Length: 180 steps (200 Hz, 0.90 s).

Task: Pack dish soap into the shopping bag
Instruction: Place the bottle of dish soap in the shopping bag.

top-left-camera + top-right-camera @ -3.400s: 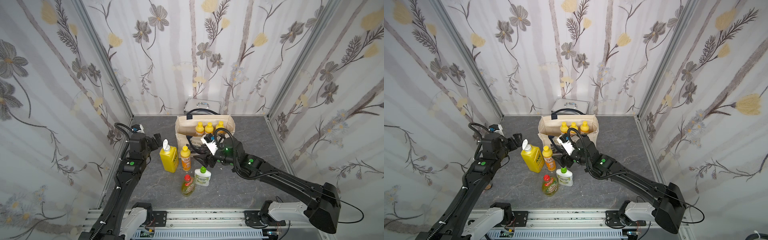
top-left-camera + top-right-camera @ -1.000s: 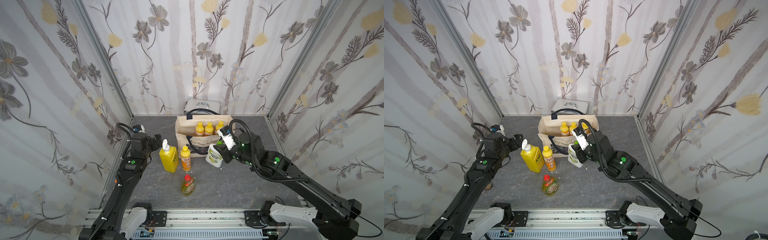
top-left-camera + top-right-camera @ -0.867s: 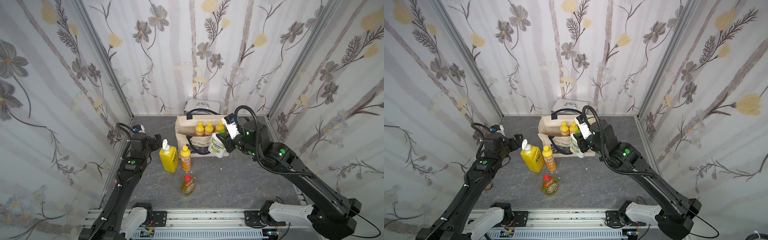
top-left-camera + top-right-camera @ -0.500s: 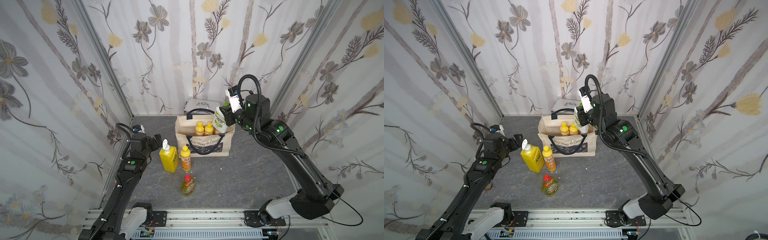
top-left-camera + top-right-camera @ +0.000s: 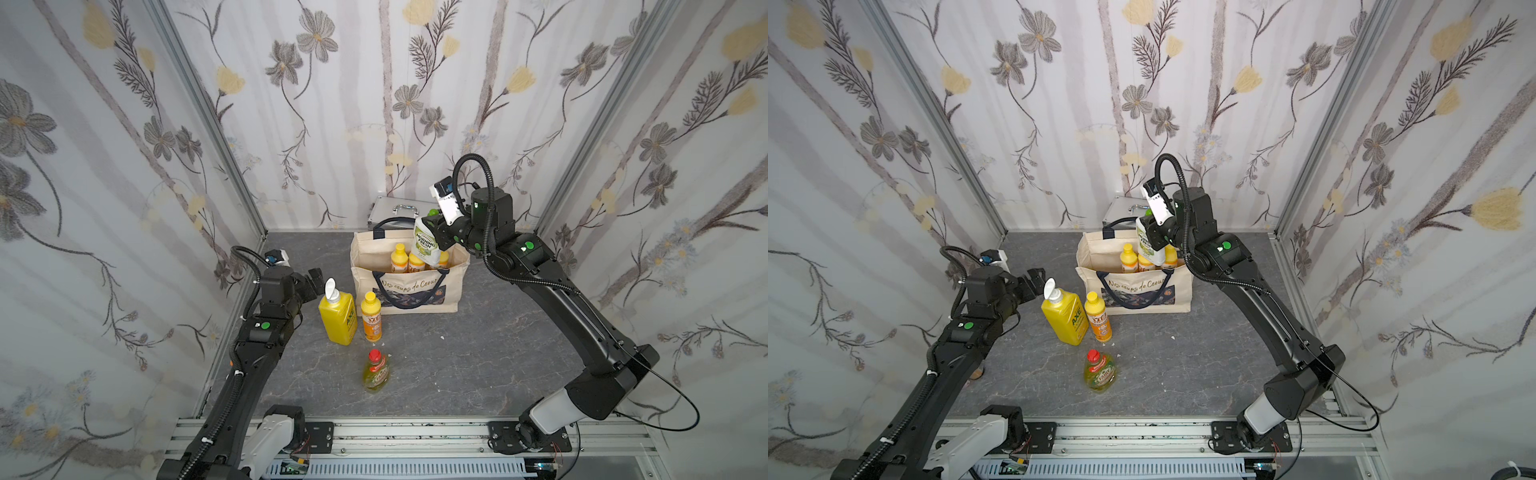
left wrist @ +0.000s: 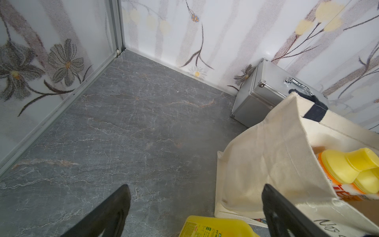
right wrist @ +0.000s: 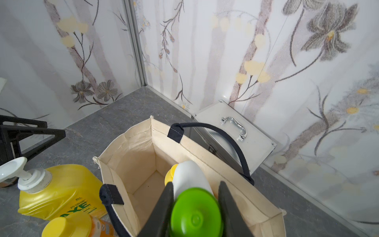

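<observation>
In both top views the white bottle (image 5: 426, 247) hangs over the mouth of the shopping bag (image 5: 415, 291), partly covering the orange bottles (image 5: 400, 257); how deep it sits is unclear. The right tool (image 5: 433, 224) clamps its neck.

Left wrist: the left tool (image 6: 194, 186) gapes wide, holding nothing, above the bench (image 6: 133, 123).

Right wrist: the jaws pinch just below the green cap (image 7: 195, 213), and the bottle's base is hidden.

Top views: high, at robot's base side, looking down & fwd over whole cell; near-identical, both show bag (image 5: 415, 297).
L wrist: low, close to desk (image 6: 123, 123), facing back-left corner; shares bag, case (image 6: 264, 90) w/ R wrist.
R wrist: just above bag mouth, looking down past bottle (image 7: 193, 205).
</observation>
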Each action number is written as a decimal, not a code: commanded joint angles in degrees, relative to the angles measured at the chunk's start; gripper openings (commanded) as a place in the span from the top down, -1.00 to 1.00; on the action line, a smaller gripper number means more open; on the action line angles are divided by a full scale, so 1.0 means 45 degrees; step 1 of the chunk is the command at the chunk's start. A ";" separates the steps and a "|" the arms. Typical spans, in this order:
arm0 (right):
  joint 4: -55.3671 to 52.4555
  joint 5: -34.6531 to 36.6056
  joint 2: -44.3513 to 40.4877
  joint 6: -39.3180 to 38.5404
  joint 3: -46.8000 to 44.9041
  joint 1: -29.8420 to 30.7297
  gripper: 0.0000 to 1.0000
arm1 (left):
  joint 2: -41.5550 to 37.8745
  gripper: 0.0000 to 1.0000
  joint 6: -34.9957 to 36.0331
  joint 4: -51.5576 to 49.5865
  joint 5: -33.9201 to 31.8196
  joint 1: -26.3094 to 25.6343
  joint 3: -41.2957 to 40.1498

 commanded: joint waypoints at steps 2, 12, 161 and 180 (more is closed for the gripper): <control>0.1690 -0.1111 -0.0431 -0.0715 -0.0584 -0.0049 0.94 | -0.0015 -1.00 0.0066 0.0155 -0.0155 0.0005 -0.0061; 0.1776 -0.1173 -0.0607 -0.0830 -0.0794 -0.0038 0.93 | -0.0020 -1.00 0.0069 0.0156 -0.0198 0.0000 -0.0067; 0.1604 -0.3569 -0.0521 -0.1558 -0.1260 -0.0756 0.91 | 0.0195 -1.00 0.0124 0.0154 -0.0268 0.0007 -0.0067; 0.1427 -0.4060 -0.0299 -0.1754 -0.1270 -0.0905 0.90 | 0.0214 -1.00 0.0125 0.0155 -0.0294 0.0005 -0.0077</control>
